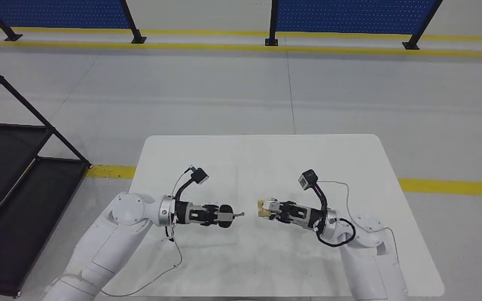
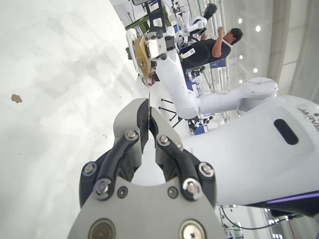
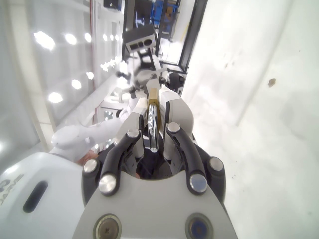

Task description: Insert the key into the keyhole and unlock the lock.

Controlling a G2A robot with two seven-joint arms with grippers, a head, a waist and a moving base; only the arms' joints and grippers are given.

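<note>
A white worktop with rounded corners stands on a pale grey floor. Its surface bears faint smudges, scattered dark specks and a small brown mark. Beside it, at the top view's left edge, is a black rack with a flat lower shelf and a slanted black bar. A yellow line on the floor shows on both sides of the worktop. A second yellow line lies farther off, along the black feet of two blue partition panels. Round ceiling lights shine overhead, and a tall black frame stands beyond the worktop's edge.
</note>
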